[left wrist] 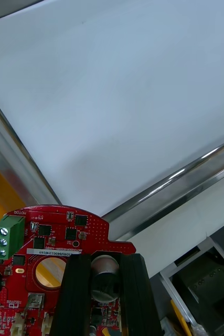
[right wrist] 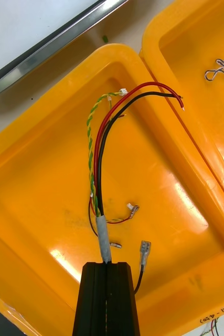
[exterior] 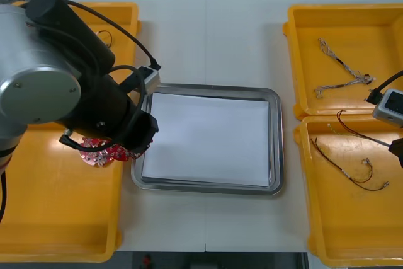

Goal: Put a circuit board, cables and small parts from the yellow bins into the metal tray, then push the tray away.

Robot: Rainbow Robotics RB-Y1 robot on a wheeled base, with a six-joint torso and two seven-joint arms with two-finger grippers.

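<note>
My left gripper (exterior: 137,143) hangs over the left rim of the metal tray (exterior: 277,143), shut on a round red circuit board (exterior: 99,154). In the left wrist view the board (left wrist: 54,236) sits between the black fingers (left wrist: 77,294), above the tray's rim (left wrist: 164,194) and white inside. My right gripper (exterior: 397,148) is over the near right yellow bin (exterior: 352,231). In the right wrist view that gripper (right wrist: 106,269) is shut on the grey taped end of a cable bundle (right wrist: 97,157) of red, black and yellow-green strands.
A thinner dark cable (exterior: 346,169) lies in the near right bin. Twisted blue and white cables (exterior: 343,74) lie in the far right bin (exterior: 302,42). A small metal part (right wrist: 115,244) and a connector (right wrist: 144,247) rest by the right fingers. My left arm covers the left bins (exterior: 63,225).
</note>
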